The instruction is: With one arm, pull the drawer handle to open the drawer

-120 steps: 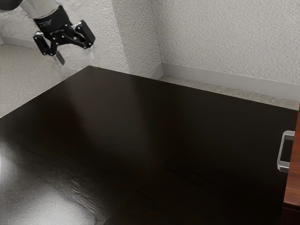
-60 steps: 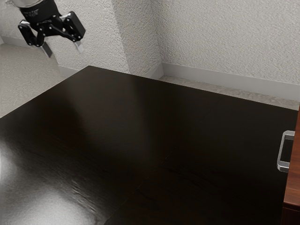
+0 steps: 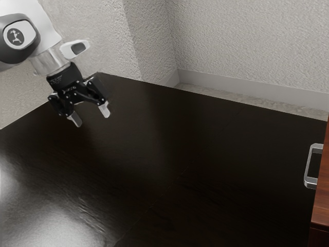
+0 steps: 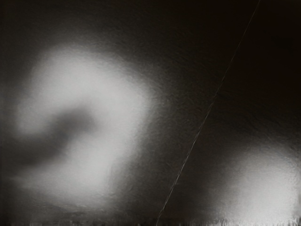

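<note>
- Exterior view: our white arm [image 3: 20, 38] enters from the upper left and carries the black two-finger gripper [image 3: 91, 117] above the left part of a dark, glossy table [image 3: 180, 154].
- We see the gripper's two fingers [image 3: 77, 121] spread apart and pointing down toward the tabletop, with nothing between them; the hand is open and grips no object.
- The fingertips hang well above the table surface, and they do not touch it.
- The drawer handle [image 3: 312, 166], a pale grey metal loop set upright, sits at the exterior view's right edge, well apart from the gripper and across the table from it.
- The handle is mounted on a reddish-brown drawer front [image 3: 321, 198], of which we see a narrow strip; we cannot tell from it how far the drawer stands out.
- Behind the table, a textured white wall [image 3: 247, 36] meets a pale baseboard [image 3: 247, 85] and a strip of light floor [image 3: 257, 100].
- Wrist view: we look down on the dark tabletop [image 4: 235, 52], crossed by a thin slanting seam [image 4: 207, 113], with soft pale reflections [image 4: 94, 84] on either side of that seam.
</note>
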Robot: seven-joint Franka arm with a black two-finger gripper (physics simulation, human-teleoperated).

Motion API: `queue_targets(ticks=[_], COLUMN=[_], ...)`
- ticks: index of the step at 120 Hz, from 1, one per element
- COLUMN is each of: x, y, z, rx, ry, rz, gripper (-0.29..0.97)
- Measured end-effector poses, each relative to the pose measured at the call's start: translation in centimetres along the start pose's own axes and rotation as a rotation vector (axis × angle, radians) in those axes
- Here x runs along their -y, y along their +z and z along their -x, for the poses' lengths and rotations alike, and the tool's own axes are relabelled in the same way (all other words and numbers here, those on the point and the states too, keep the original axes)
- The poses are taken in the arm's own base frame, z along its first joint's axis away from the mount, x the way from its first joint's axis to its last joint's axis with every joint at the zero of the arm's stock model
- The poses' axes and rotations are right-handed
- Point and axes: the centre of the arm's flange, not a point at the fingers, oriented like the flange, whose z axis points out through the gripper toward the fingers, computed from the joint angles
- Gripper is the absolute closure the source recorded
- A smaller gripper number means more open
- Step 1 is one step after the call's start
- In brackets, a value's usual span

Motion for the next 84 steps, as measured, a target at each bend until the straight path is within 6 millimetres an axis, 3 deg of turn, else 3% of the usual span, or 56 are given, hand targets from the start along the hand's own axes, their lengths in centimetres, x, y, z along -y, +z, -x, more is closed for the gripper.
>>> queue_targets(ticks=[3, 12, 19, 46, 67, 84], x=[-1.6, -9.0, -11.8, -13.2, -15.2, -19.4], y=[-0.1, 1.2, 1.7, 2.0, 6.4, 10.2], z=[0.4, 2.4, 3.2, 2.6, -3.2, -4.1], rx=[-0.012, -0.029, -0.055, -0.142, -0.132, -0.101], ry=[0.033, 0.181, 0.232, 0.247, 0.212, 0.224], rz=[-0.006, -0.024, -0.043, -0.093, 0.048, 0.176], gripper=[0.00, 0.00, 0.00, 0.00, 0.00, 0.00])
